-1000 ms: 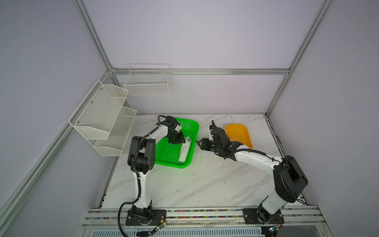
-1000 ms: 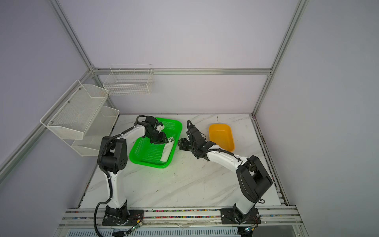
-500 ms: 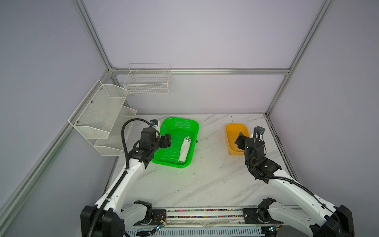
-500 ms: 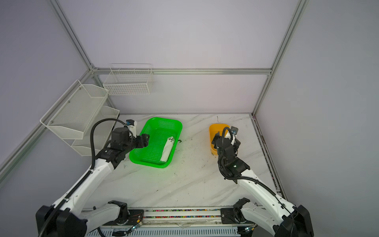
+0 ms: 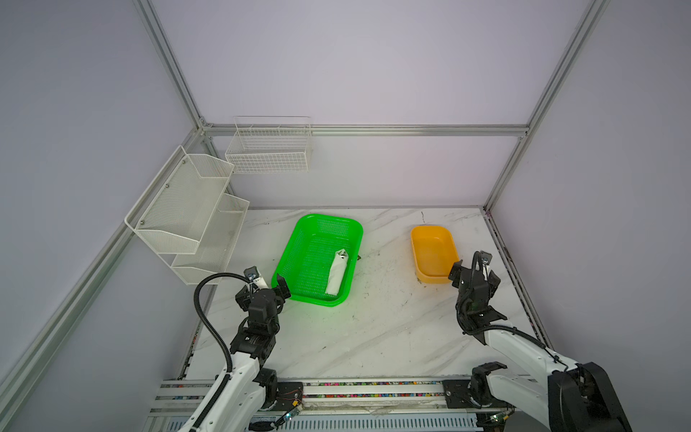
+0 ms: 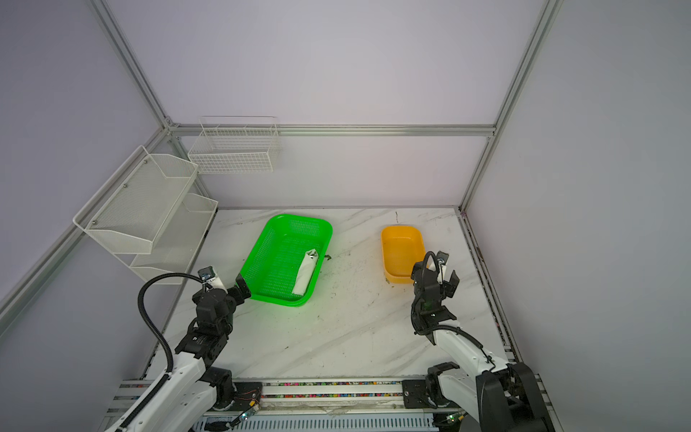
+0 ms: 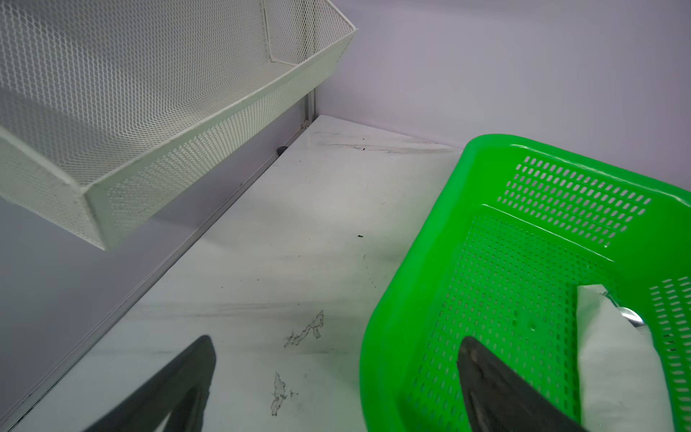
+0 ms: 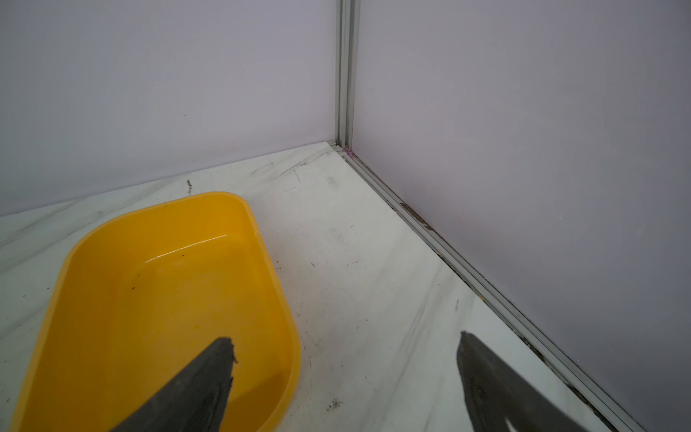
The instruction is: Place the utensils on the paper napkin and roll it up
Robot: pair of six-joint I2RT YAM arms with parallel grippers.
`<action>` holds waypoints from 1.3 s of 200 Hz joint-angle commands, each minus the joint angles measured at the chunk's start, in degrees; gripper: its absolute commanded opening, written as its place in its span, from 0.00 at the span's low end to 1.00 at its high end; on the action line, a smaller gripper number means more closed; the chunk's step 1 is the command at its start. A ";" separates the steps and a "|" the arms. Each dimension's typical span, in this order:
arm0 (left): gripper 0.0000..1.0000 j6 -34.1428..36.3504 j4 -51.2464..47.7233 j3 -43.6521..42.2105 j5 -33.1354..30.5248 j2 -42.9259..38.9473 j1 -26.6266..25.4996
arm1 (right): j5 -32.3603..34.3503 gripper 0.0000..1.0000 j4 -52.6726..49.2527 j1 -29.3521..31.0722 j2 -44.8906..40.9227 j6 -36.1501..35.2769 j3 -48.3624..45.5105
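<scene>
Watching the finish | paper napkin (image 5: 336, 273) lies rolled inside green basket (image 5: 299, 258), utensils (image 7: 632, 317) peeking from one end (looks done to me) | left gripper (image 7: 336, 342) wide open, empty, over basket's near corner | right gripper (image 8: 344, 338) wide open, empty, well right of basket

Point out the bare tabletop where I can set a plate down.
Widest bare patch: the marble tabletop in front of the green basket and yellow tub, between the two arms. A narrower strip runs between basket and tub. Crowded: left gripper at the basket's near corner, right gripper at the tub's near corner.
</scene>
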 commanded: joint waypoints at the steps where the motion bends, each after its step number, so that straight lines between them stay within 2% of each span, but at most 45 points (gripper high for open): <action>1: 1.00 7.67 19.01 -3.05 -2.02 6.05 0.40 | -7.77 0.94 15.31 -1.17 3.59 -4.34 -1.91; 31: 1.00 12.68 30.05 -1.33 1.96 19.54 1.17 | -12.90 0.94 25.22 -1.50 9.25 -7.12 -2.88; 72: 1.00 14.92 50.16 -1.37 6.79 35.23 2.97 | -19.10 0.94 35.29 -3.57 17.36 -9.36 -2.55; 87: 1.00 15.93 53.84 -0.53 7.56 38.14 3.87 | -21.66 0.95 38.47 -4.40 19.78 -9.43 -2.25; 114: 1.00 13.83 54.18 0.21 10.78 43.24 6.13 | -25.47 0.95 42.35 -5.37 24.00 -10.90 -0.83; 146: 1.00 14.26 62.97 -0.80 9.56 49.52 6.46 | -27.98 0.95 45.06 -6.74 28.47 -11.29 1.50; 161: 1.00 13.04 58.27 0.36 8.90 48.23 6.46 | -29.68 0.95 45.71 -7.64 30.89 -10.35 2.55; 183: 1.00 13.08 51.04 4.42 8.06 48.56 6.55 | -29.90 0.95 53.90 -7.78 36.77 -10.23 1.36; 199: 0.99 12.43 49.76 4.74 8.32 48.16 6.72 | -30.61 0.95 58.07 -7.79 39.72 -10.52 0.86; 236: 0.99 12.66 50.47 4.59 8.37 48.38 6.73 | -23.45 0.97 46.68 -7.78 39.53 -6.36 6.09; 260: 1.00 12.66 50.48 4.64 8.37 48.36 6.73 | -23.28 0.97 47.52 -7.87 39.51 -7.18 5.90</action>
